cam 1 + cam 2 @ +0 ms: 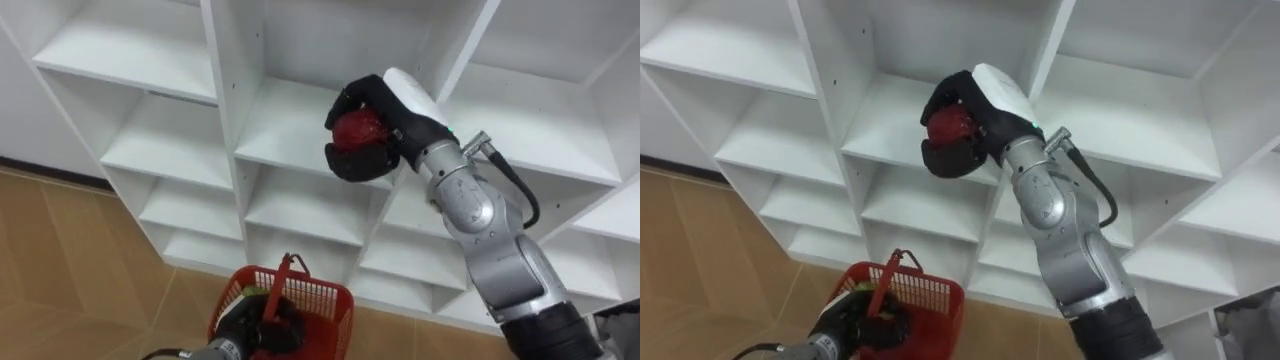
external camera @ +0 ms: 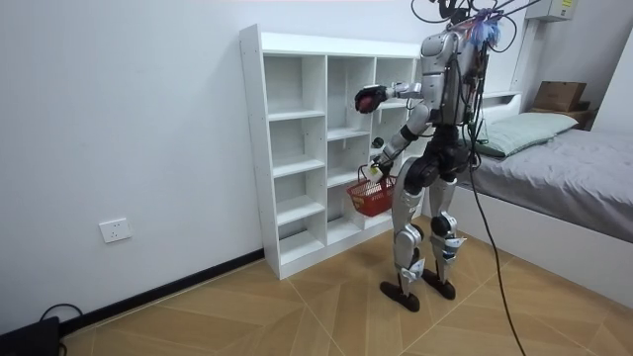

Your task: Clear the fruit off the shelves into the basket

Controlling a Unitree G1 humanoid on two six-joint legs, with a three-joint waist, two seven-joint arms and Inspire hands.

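My right hand (image 1: 365, 130) (image 1: 958, 125) is raised in front of the white closet (image 1: 300, 130), level with an upper shelf, and its fingers are curled round a red fruit (image 1: 358, 130) (image 1: 948, 124). Low down, my left hand (image 1: 262, 325) (image 1: 865, 325) grips the handle of a red basket (image 1: 318, 300) (image 1: 930, 297), which hangs below the right hand. Something yellow-green (image 1: 252, 294) lies in the basket. In the room view I stand facing the closet (image 2: 297, 148), the right hand (image 2: 370, 98) is held high, and the basket (image 2: 371, 195) hangs at hip height.
The closet's shelves (image 1: 170, 140) are bare and white. Wooden floor (image 1: 60, 260) lies below it. A bed (image 2: 564, 188) stands behind me at the room view's right, and a wall socket (image 2: 116, 230) sits low on the wall at the room view's left.
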